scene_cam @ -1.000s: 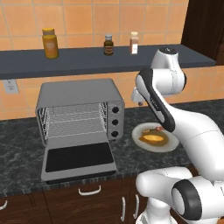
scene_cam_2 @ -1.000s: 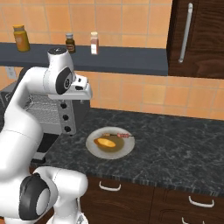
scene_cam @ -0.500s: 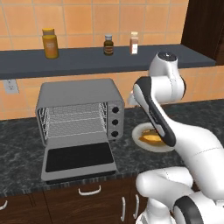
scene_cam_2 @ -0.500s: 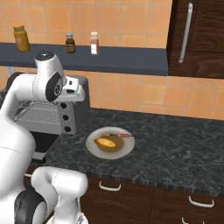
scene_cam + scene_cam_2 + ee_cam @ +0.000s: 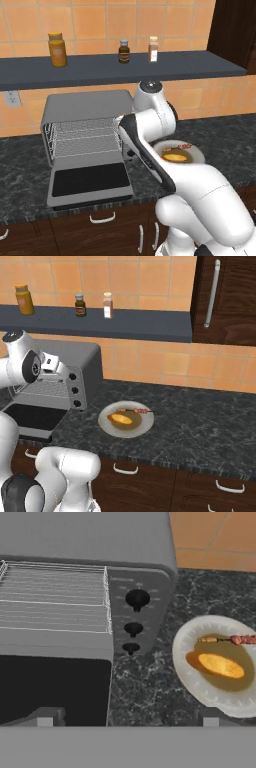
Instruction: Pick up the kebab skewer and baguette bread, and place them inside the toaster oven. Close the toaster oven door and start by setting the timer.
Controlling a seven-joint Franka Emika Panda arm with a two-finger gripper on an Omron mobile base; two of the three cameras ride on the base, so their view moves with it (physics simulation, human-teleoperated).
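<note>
Landmark for all positions: the boxy grey metal toaster oven (image 5: pixel 85 127) on the dark speckled stone counter (image 5: pixel 200 421).

Nearest you, the toaster oven door (image 5: pixel 90 181), a wide drop-down panel with a dark glass window, lies folded flat toward the counter's front edge, fully open. In the hand view you see its dark glass at lower left (image 5: pixel 50 687), directly below the oven's cavity.

The white arm's gripper (image 5: pixel 50 363) hangs in front of the oven's right end, above the open door. In the hand view its two finger tips (image 5: pixel 45 716) rise at the bottom, one over the door glass and one at the rim of the plate, standing wide apart with nothing between them.

Just to the right of the oven sits a round white plate (image 5: pixel 107 426), apart from the oven wall. On it lies the small oblong golden-orange baguette bread (image 5: pixel 121 419), and on the far side of the loaf the thin kebab skewer (image 5: pixel 136 410) with reddish-brown chunks, close beside the bread; whether they touch, you cannot tell. Hand view confirms both: bread (image 5: pixel 220 665), skewer (image 5: pixel 235 640), plate rim (image 5: pixel 182 662).

Inside the oven, wire racks (image 5: pixel 85 137) span the cavity. Three black knobs (image 5: pixel 134 623) run in a column on its right face.

Above and behind the oven, a dark shelf (image 5: pixel 190 62) carries an orange jar (image 5: pixel 57 49), a small dark bottle (image 5: pixel 123 51) and a pale shaker (image 5: pixel 153 49).
</note>
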